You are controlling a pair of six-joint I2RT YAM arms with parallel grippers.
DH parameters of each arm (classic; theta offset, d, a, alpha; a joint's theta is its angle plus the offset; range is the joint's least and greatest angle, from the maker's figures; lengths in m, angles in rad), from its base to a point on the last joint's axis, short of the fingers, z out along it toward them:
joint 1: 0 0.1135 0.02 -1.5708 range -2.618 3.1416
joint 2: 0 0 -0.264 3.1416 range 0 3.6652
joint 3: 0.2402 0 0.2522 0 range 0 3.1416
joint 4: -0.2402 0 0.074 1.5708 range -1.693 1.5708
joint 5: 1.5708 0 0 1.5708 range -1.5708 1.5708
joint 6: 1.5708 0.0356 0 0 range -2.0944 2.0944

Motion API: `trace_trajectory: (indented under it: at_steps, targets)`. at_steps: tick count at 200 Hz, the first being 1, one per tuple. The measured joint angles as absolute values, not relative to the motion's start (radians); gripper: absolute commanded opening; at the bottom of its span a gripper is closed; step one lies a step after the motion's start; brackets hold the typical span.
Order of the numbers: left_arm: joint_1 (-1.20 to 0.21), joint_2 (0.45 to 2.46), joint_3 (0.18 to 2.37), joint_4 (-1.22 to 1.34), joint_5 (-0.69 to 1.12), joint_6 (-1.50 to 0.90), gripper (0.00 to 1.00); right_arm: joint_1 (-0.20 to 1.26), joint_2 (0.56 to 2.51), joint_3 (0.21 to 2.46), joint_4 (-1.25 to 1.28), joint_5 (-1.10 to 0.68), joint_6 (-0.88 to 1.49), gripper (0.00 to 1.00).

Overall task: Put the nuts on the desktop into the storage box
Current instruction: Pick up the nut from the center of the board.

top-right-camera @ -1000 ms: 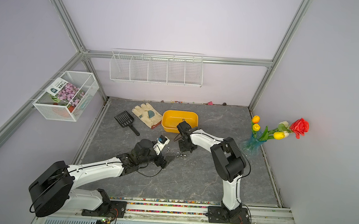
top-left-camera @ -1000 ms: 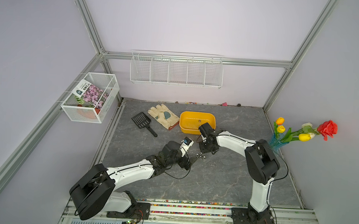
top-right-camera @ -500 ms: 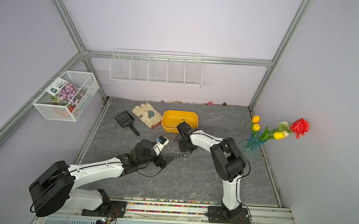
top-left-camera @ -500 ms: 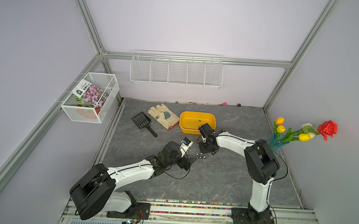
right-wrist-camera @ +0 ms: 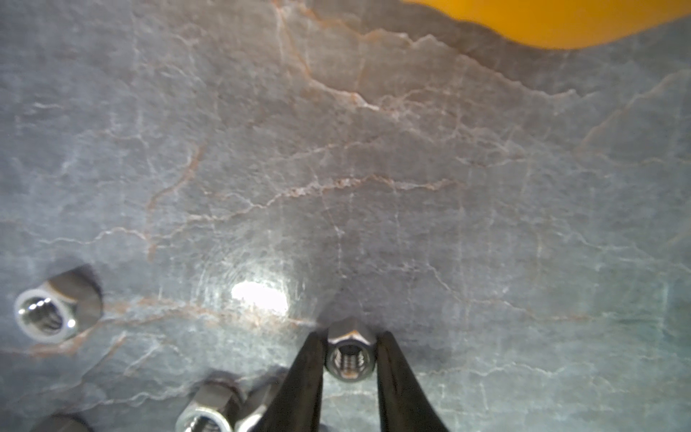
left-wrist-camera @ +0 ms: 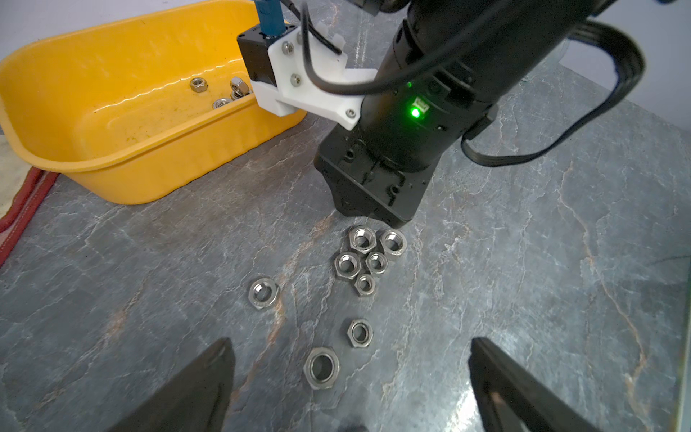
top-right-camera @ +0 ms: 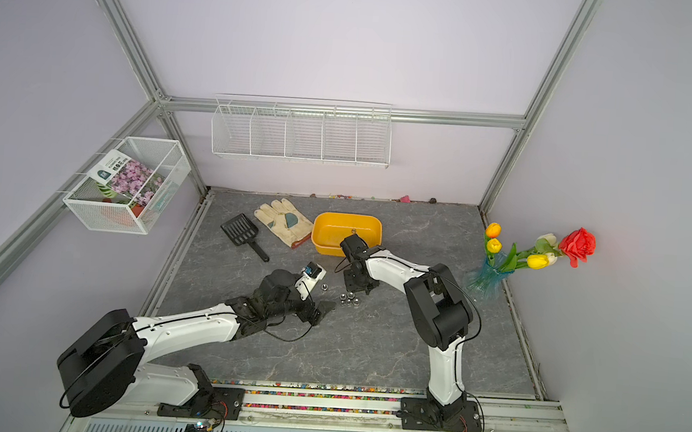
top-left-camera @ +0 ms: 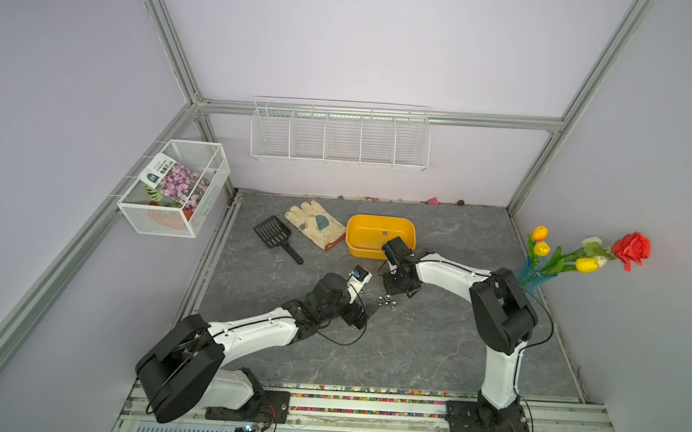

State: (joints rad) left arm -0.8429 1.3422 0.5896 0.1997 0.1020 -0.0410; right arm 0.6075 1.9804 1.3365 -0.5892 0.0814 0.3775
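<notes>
One desktop bearing one yellow storage box, just beyond the right gripper, long side toward it. Left gripper spread wide and empty, eight flat-lying nuts just ahead, bores up; three more in the box, one half hidden. Right fingers pinching one nut, bore up.

Even, soft light from overhead in both top views. The walls are bright and the shadows on the desktop are weak and short. The frame rails bow toward the edges, a wide-angle stretch. The left wrist view is sharp: nuts crisp, mild sheen on the stone. The right wrist view is soft all over, with a hard white glare spot. The storage box is an orange blur, and the nut between the fingers is fuzzy, probably too close for focus.
</notes>
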Motion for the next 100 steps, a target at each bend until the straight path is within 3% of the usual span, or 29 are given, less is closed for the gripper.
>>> trace_trajectory:
  at_steps: [40, 100]
  targets:
    - [-0.843, 1.342, 0.590, 0.200, 0.102, -0.041, 1.00, 0.608, 1.982, 1.339, -0.586, 0.080, 0.377, 0.19]
    - [-0.843, 1.342, 0.590, 0.200, 0.102, -0.041, 1.00, 0.608, 1.982, 1.344, -0.591, 0.081, 0.377, 0.18]
